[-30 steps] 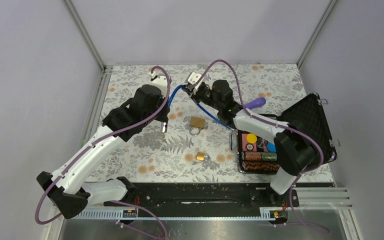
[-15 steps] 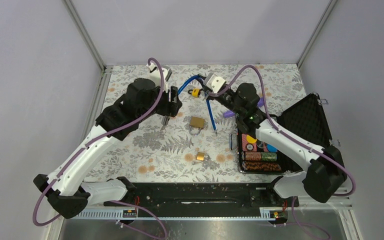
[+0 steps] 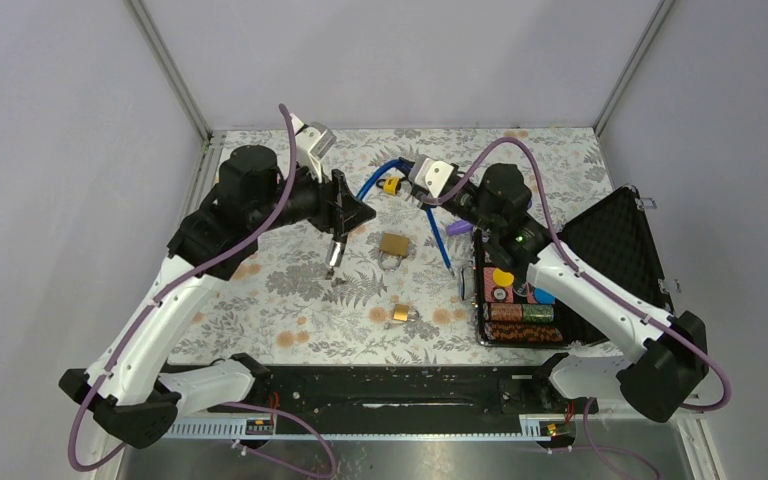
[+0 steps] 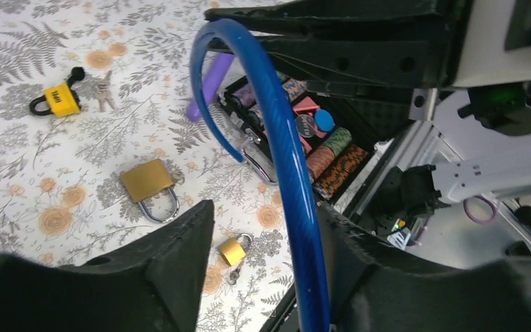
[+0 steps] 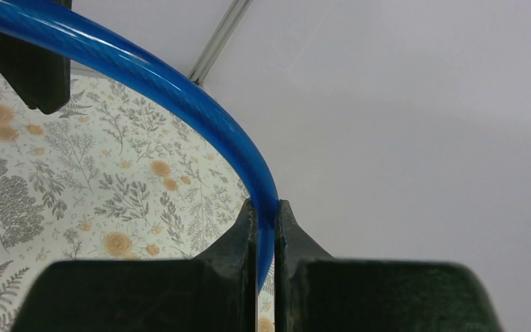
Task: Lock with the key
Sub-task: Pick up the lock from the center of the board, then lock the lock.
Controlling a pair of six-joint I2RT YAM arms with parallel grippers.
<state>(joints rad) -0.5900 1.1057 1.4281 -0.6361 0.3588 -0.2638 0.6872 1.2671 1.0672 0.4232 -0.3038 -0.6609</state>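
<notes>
Blue cable raised over the table; locking not yet begun, in my judgement.

Nearest me the small brass padlock lies on the table, with a larger brass padlock just beyond it. Above them my right hand is pressed together on the blue cable, pinching it. My left hand is spread, with the cable running through the gap; I cannot tell whether they touch. Farthest, the yellow padlock lies with keys just beside it. Recommendation: hold the right pinch firm, close the left squarely on the cable without twisting, and steer the loop clear of the padlocks. I cannot determine which lock the task intends.
</notes>
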